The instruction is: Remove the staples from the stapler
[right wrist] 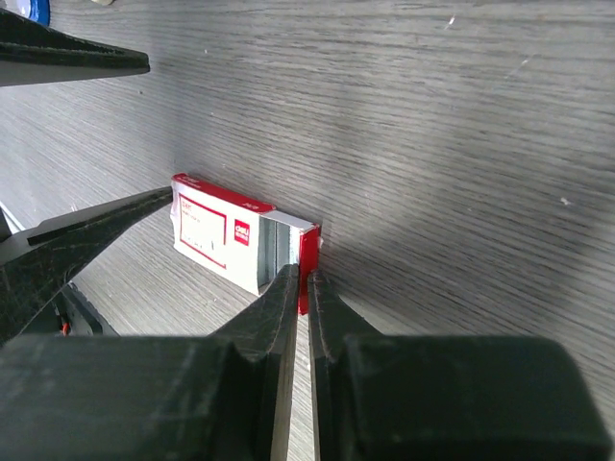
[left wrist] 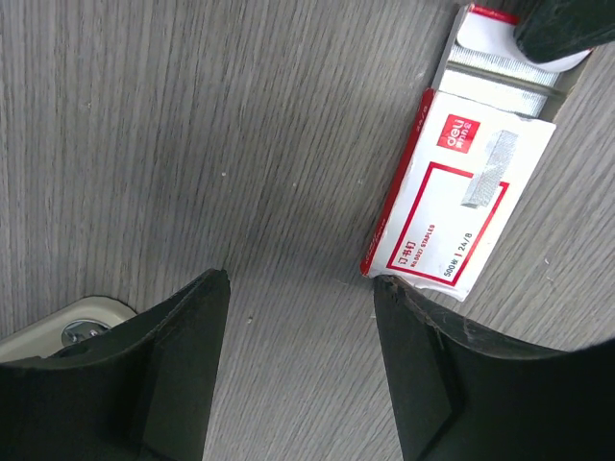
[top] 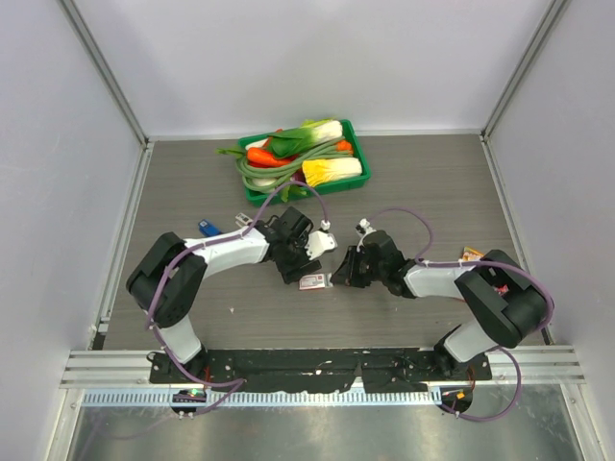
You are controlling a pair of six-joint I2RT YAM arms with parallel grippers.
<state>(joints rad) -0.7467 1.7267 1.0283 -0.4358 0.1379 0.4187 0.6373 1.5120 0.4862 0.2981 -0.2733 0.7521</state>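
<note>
Grey worktop [left wrist: 144, 144]: we judge staples [left wrist: 500, 72] light, brittle; grip strip sides. Left gripper [left wrist: 300, 283] spread; right gripper [right wrist: 301, 279] pinches staple box [left wrist: 471, 202].

Top view: bright, even, diffuse light off white walls; arms throw only faint soft shadows on the grey surface [top: 423, 182], and the metal sheet [top: 307, 432] below shows dull glare. Left wrist: staple box [left wrist: 461, 202] print and grain sharp, left claw [left wrist: 300, 279] dark, featureless. Right wrist: broad soft shadow mid-surface, right claw [right wrist: 303, 280] blurred up close.

Right gripper [right wrist: 303, 276] pinches the staple box's [right wrist: 207, 230] red tray end — tray partly out.
</note>
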